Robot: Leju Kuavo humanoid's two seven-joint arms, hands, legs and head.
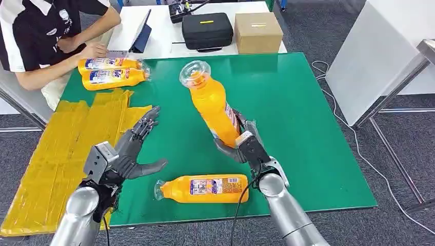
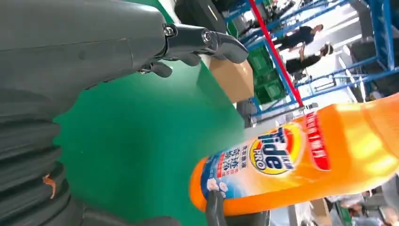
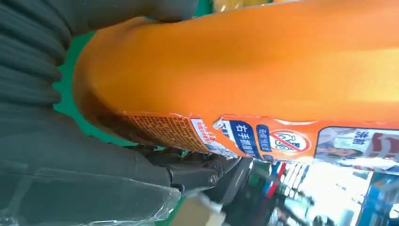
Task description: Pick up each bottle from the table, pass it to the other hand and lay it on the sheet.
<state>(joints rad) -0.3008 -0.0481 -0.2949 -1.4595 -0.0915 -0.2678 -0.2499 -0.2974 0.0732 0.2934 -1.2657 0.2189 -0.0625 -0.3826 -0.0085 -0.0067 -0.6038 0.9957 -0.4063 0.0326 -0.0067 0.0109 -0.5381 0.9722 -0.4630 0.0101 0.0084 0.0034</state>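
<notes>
My right hand (image 1: 245, 145) grips the lower end of an orange detergent bottle (image 1: 211, 105) and holds it above the green table (image 1: 287, 97), tilted with its clear cap toward the far left. The same bottle (image 3: 263, 70) fills the right wrist view, and its label side (image 2: 301, 155) shows in the left wrist view. My left hand (image 1: 134, 148) is open, fingers spread, left of the held bottle and apart from it. A second orange bottle (image 1: 205, 188) lies on its side near the table's front edge. Two more bottles (image 1: 110, 73) lie at the far left, beside the yellow sheet (image 1: 66, 138).
A person (image 1: 46, 36) sits at the far left corner with a hand near the two bottles. Behind the green table stand a black case (image 1: 207, 31), a cardboard box (image 1: 258, 32) and a laptop (image 1: 136, 33). A white panel (image 1: 369, 56) stands to the right.
</notes>
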